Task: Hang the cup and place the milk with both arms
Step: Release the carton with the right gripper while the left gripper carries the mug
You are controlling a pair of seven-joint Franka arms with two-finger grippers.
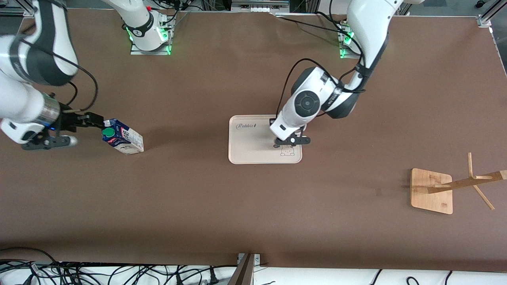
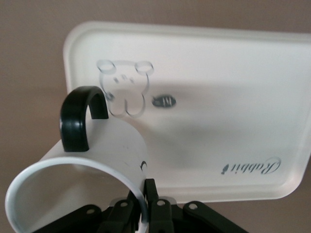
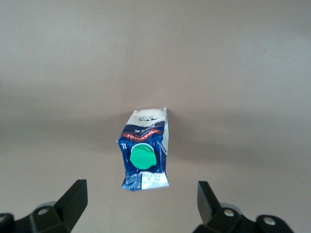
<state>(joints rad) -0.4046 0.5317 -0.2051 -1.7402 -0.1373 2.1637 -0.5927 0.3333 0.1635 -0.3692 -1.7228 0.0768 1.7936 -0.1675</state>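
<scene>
While my left pincer grips the cup's rim above the tray, my right pincer gapes empty near the milk, needing closure next.

A dark blue and white printed carton carries a round green cap. The white mug has a black handle. The cream tray shows a line-drawn bear, on the brown table.

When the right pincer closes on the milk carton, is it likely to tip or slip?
The milk carton stands tall on a small base, so a push near its green cap would probably tip it. Its printed sides look smooth, perhaps slippery. The open right pincer hangs just above it.
</scene>
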